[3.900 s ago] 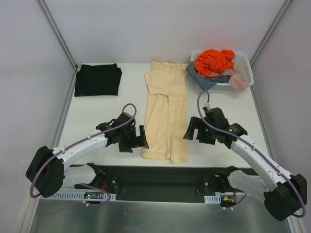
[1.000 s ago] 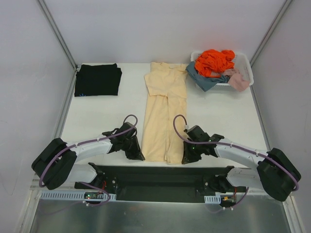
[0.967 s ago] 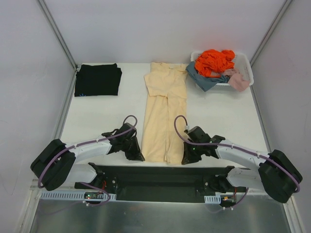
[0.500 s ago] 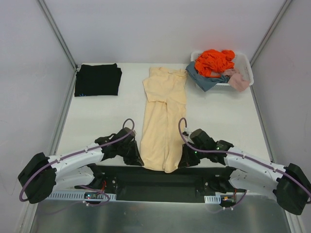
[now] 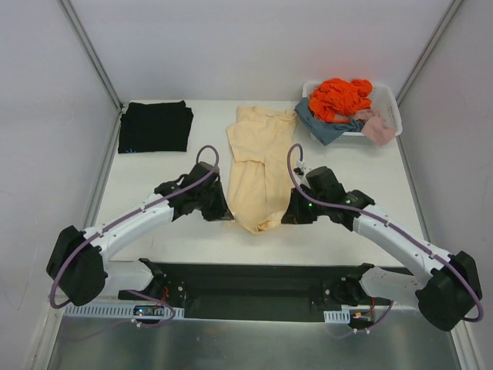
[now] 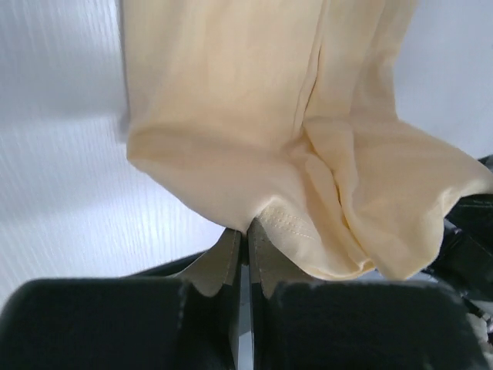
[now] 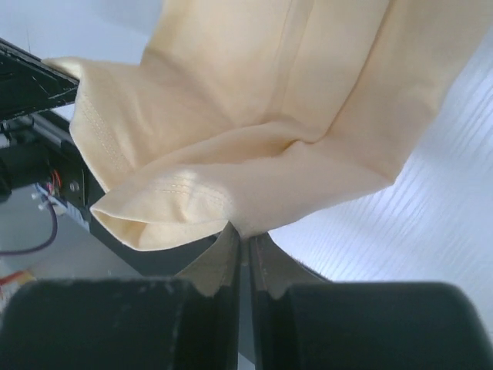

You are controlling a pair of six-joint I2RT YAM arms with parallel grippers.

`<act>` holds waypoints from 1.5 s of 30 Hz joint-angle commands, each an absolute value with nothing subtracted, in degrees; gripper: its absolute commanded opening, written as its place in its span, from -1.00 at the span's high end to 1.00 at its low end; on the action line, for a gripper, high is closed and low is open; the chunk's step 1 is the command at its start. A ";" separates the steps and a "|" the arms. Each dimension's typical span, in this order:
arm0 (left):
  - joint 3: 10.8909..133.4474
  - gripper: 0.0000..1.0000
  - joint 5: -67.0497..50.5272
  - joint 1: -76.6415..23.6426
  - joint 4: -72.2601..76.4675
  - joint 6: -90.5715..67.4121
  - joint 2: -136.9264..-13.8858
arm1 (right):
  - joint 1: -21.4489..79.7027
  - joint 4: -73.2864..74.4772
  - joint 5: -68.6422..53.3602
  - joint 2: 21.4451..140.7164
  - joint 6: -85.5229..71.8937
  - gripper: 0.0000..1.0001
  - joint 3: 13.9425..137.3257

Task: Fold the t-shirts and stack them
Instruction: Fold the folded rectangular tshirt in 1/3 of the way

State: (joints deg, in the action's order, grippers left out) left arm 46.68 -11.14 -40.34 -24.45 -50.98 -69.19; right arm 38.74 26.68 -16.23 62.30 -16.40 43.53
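Lifting the cream t-shirt (image 5: 258, 166) by its hem, I've carried that end up and slightly in from the desk's (image 5: 362, 177) near edge, the cloth not yet doubled. Both the left jaws and right jaws stay clenched on hem corners. The black t-shirt (image 5: 155, 127) lies folded, far left.
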 commanded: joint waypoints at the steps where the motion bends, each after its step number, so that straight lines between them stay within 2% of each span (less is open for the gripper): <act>1: 54.73 1.00 -9.84 -35.88 -26.19 -45.01 -74.17 | 35.16 27.69 -12.49 66.79 -12.31 0.88 51.31; 18: 77.42 1.00 -7.91 -28.75 -26.19 -37.53 -95.44 | 23.47 33.05 -14.84 86.92 -2.81 0.87 72.49; 25: 84.54 0.99 -11.68 -26.19 -26.28 -33.76 -103.08 | 20.74 33.22 -17.93 94.73 -2.20 0.84 77.77; 32: 89.12 0.82 -10.55 -24.87 -26.37 -31.64 -109.07 | 18.29 32.96 -19.16 100.80 -2.64 0.81 81.81; 37: 92.02 0.79 -12.13 -24.35 -26.37 -31.03 -113.46 | 17.58 32.87 -18.90 105.99 -2.55 0.63 84.99; 39: 93.33 0.52 -12.30 -24.35 -26.37 -29.98 -114.69 | 17.49 32.87 -17.50 107.66 -2.38 0.50 85.78; 40: 93.77 0.26 -12.04 -24.26 -26.45 -29.80 -115.48 | 17.40 33.22 -16.79 108.10 -2.29 0.26 85.96; 41: 94.13 0.01 -12.13 -24.17 -26.46 -29.53 -115.66 | 17.32 33.66 -16.00 108.28 -2.02 0.14 86.57; 42: 94.30 -0.42 -12.48 -24.17 -26.46 -29.36 -115.58 | 17.40 34.10 -15.13 108.02 -1.85 0.01 87.36; 43: 94.22 -0.60 -12.74 -24.17 -26.46 -29.27 -114.62 | 17.32 34.80 -15.03 107.58 -1.15 -0.23 87.54; 44: 93.96 -0.72 -13.35 -24.17 -26.37 -29.01 -113.83 | 17.40 34.98 -15.20 106.88 -0.79 -0.36 87.63; 45: 93.08 -0.90 -13.53 -24.17 -26.37 -28.66 -113.04 | 17.40 34.89 -15.90 105.13 -0.44 -0.65 87.45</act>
